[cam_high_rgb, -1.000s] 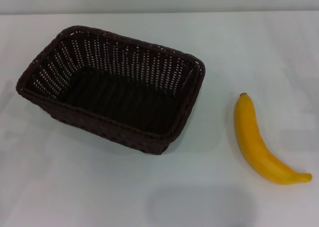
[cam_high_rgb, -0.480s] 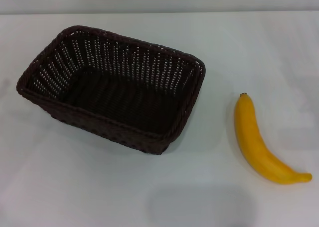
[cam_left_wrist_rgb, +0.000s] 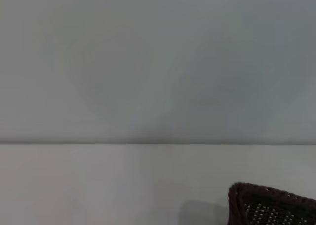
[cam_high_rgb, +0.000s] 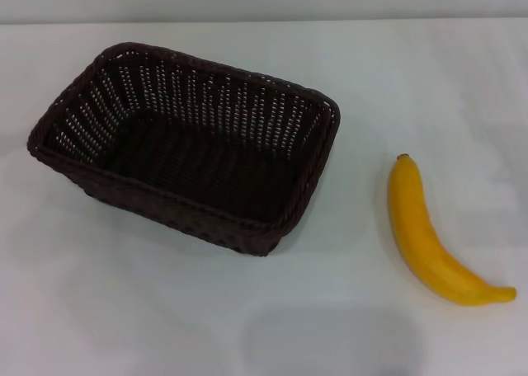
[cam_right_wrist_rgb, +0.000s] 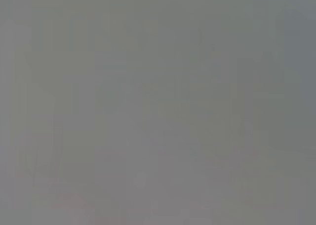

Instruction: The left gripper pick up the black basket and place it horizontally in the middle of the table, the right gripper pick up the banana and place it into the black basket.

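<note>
The black basket (cam_high_rgb: 190, 166) sits empty on the white table (cam_high_rgb: 124, 310), left of centre and turned at a slant. A corner of it shows in the left wrist view (cam_left_wrist_rgb: 271, 205). The yellow banana (cam_high_rgb: 429, 236) lies on the table to the basket's right, stem tip pointing away from me. Neither gripper shows in any view. The right wrist view shows only plain grey.
The table's far edge (cam_high_rgb: 264, 21) meets a grey wall. A faint shadow lies on the table near the front edge (cam_high_rgb: 330, 339).
A faint shadow at the table's left edge has shifted slightly. The basket and banana have not moved.
</note>
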Robot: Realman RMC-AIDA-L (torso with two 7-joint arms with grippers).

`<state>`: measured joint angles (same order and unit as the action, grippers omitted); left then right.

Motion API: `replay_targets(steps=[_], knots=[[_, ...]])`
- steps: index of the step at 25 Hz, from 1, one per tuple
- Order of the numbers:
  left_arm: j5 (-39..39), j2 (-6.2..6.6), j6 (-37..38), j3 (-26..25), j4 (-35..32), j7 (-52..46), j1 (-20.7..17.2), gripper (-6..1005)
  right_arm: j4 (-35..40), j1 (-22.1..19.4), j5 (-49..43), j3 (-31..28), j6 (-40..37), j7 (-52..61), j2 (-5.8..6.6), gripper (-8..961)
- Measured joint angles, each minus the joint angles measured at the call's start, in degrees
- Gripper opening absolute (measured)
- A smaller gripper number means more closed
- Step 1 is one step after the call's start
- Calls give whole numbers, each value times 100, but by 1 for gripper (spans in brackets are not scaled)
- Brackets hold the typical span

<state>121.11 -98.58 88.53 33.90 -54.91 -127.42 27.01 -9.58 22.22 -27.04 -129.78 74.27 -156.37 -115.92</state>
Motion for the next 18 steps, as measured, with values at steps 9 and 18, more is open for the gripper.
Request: replay_targets(steps=[9, 18], knots=[[963, 209, 155, 917, 135, -448, 784, 839, 0, 13, -26, 32, -3, 2, -7, 844], [1102, 133, 138, 1110, 636, -220, 1055, 758, 8, -96, -29, 92, 35, 11, -13, 844]])
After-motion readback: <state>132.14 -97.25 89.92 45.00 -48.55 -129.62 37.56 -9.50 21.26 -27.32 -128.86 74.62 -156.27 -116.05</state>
